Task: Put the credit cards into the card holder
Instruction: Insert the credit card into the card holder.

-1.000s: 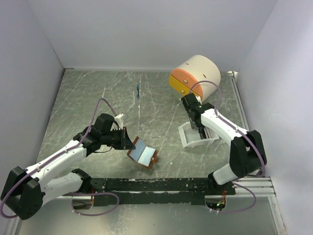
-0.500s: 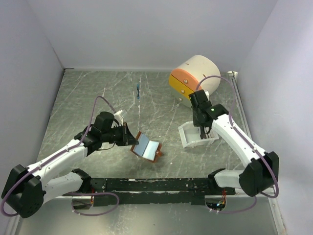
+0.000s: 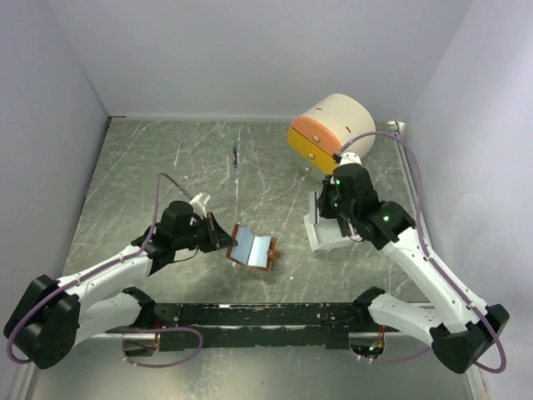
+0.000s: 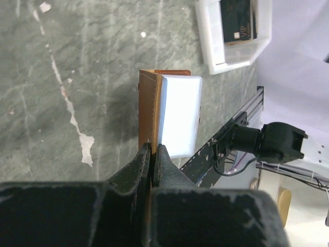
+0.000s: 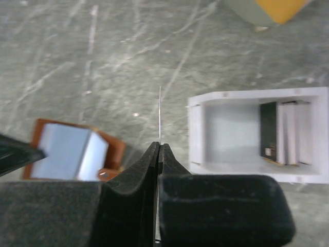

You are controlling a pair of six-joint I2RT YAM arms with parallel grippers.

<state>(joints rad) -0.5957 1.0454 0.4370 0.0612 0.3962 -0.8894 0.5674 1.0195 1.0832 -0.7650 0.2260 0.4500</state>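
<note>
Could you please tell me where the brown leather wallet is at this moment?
In the top view the brown leather bifold wallet is open just left of centre, its edge pinched by the left gripper, with the white rectangular tray to its right.

- Your right gripper (image 5: pixel 159 148) is pinched on a thin card (image 5: pixel 160 113), seen edge-on and sticking out past the fingertips.
- At lower left you see the brown card holder (image 5: pixel 110 149), open, its pale pockets facing up.
- On the right, the white tray (image 5: pixel 195 135) holds a dark card (image 5: pixel 268 131) beside pale cards (image 5: pixel 295 131).
</note>
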